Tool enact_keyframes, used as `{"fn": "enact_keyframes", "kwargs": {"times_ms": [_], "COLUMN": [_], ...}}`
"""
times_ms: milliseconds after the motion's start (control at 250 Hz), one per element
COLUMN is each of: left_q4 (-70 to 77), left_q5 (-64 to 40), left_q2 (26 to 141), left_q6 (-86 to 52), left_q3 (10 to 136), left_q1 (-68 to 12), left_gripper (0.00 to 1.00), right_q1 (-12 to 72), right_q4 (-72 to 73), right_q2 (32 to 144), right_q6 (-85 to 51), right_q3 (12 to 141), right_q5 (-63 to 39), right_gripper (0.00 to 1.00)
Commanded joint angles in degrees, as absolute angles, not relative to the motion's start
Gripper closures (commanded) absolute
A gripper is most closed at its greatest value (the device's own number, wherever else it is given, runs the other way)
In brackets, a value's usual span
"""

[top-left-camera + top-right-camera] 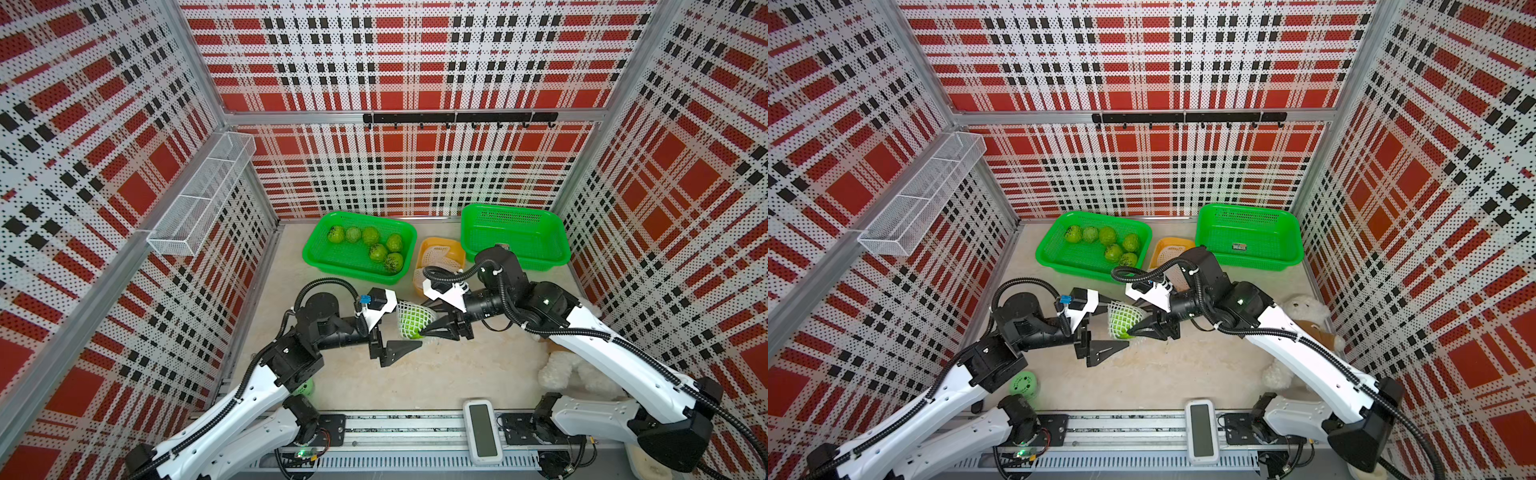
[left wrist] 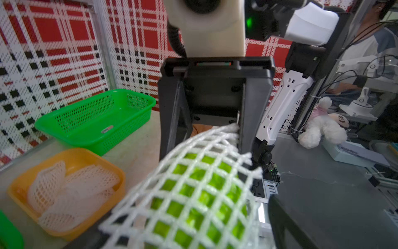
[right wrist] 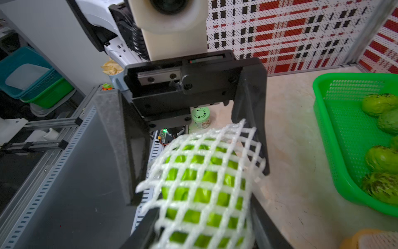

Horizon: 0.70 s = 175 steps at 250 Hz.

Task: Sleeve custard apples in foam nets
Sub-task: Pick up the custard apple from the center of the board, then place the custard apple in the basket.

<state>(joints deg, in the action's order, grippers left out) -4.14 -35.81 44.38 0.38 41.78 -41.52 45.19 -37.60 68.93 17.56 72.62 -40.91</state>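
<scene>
Mid-table, between the two arms, a custard apple [image 3: 200, 194] sits inside a foam net [image 3: 232, 138] — bright green shows through the white diamonds. The right gripper [image 1: 427, 322] has its jaws about half closed on the netted fruit, one finger on each side, and appears to hold it well above the table [image 1: 415, 382]. The left gripper [image 1: 409, 325] faces it with jaws spread wide around the same fruit — the net's edge brushes one finger and the other stands apart, so it grips nothing. Six more custard apples [image 1: 371, 235] lie bare in the green basket [image 1: 332, 259] at the back (some with dark patches). Just beside it, spare foam nets [image 1: 442, 257] lie in the orange tray [image 1: 440, 241], with a second green basket [image 1: 515, 237] on its other side.
</scene>
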Motion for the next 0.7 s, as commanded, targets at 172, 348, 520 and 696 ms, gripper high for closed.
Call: {"fn": "enact_keyframes", "kwargs": {"times_ms": [172, 348, 520, 696], "left_q4": [-4.1, -4.3, -4.2, -5.5], "left_q5": [-22.1, -19.0, -19.7, -20.7], "left_q2": [40.3, 38.4, 38.1, 37.1], "left_q6": [-1.0, -2.0, -2.5, -2.6], "left_q3": [40.5, 40.0, 39.9, 39.7], "left_q1": [-40.4, -39.9, -39.7, -39.7], "left_gripper": [0.01, 0.01, 0.01, 0.01], "right_q1": [43.3, 36.1, 28.1, 20.1], "right_q4": [-31.3, -32.0, -27.4, -27.5], "right_q2": [69.4, 78.4, 90.2, 104.8], "right_q6": [12.6, 8.6, 8.2, 7.9], "right_q3": [71.8, 77.3, 83.8, 94.6], "right_q5": [-18.4, 7.8, 21.1, 27.1], "right_gripper": [0.64, 0.65, 0.65, 0.64]}}
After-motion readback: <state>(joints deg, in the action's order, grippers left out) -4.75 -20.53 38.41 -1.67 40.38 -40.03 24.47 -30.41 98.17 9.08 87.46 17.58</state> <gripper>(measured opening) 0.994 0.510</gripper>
